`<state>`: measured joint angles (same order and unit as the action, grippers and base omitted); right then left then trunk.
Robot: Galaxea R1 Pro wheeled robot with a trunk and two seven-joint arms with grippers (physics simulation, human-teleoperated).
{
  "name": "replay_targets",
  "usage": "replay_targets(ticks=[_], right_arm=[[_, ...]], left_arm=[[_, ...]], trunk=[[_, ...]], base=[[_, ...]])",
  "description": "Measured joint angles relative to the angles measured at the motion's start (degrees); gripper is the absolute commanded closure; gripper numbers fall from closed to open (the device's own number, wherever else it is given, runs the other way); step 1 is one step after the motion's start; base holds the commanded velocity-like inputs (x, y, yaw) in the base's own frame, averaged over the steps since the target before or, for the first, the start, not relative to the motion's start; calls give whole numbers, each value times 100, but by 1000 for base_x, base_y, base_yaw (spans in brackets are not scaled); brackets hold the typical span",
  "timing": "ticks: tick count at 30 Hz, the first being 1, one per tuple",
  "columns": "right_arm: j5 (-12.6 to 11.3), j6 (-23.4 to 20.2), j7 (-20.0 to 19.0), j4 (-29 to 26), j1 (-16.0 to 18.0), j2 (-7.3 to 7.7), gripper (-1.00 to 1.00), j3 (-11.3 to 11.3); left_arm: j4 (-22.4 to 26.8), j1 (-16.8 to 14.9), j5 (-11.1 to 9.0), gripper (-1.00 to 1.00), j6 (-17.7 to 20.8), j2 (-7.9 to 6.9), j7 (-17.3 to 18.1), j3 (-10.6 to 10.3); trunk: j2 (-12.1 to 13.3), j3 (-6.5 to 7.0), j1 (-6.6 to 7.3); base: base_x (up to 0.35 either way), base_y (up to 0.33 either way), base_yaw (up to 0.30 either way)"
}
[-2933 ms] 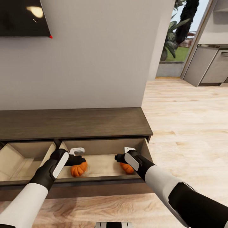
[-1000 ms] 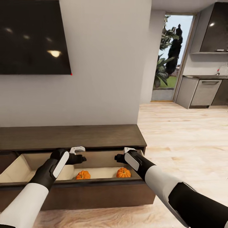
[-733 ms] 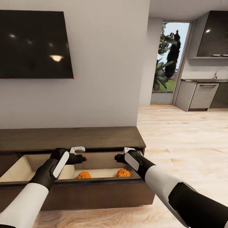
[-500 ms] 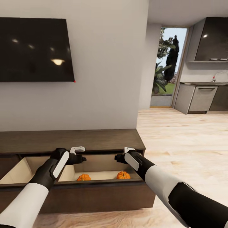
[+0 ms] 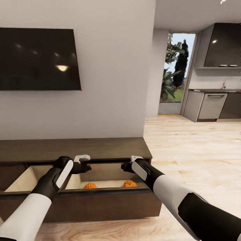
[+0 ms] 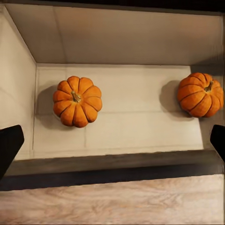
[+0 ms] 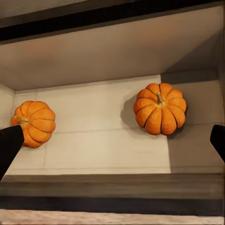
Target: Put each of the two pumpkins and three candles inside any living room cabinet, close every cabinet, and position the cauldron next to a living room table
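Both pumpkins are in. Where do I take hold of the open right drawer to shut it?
There is no handle, so don't pinch. Set a tool flat on the dark front panel, near its middle, and push toward the wall. The panel is broad and flat, and both pumpkins sit behind the lip.

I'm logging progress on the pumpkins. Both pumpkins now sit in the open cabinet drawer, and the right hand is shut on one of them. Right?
Not quite. Both pumpkins do sit in the open cabinet drawer, but the right hand is open and holds nothing. The right wrist view shows its fingertips spread wide, clear of both.
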<state>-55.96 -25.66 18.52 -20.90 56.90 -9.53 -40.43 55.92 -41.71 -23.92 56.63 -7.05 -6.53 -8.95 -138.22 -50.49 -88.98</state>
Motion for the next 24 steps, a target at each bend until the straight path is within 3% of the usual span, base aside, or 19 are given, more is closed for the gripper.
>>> replay_targets(ticks=[24], right_arm=[[3, 52, -62, -13, 0, 17, -100, -9]], left_arm=[[-3, 0, 0, -100, 0, -34, 0, 0]], trunk=[[963, 431, 527]], base=[[-338, 0, 0]])
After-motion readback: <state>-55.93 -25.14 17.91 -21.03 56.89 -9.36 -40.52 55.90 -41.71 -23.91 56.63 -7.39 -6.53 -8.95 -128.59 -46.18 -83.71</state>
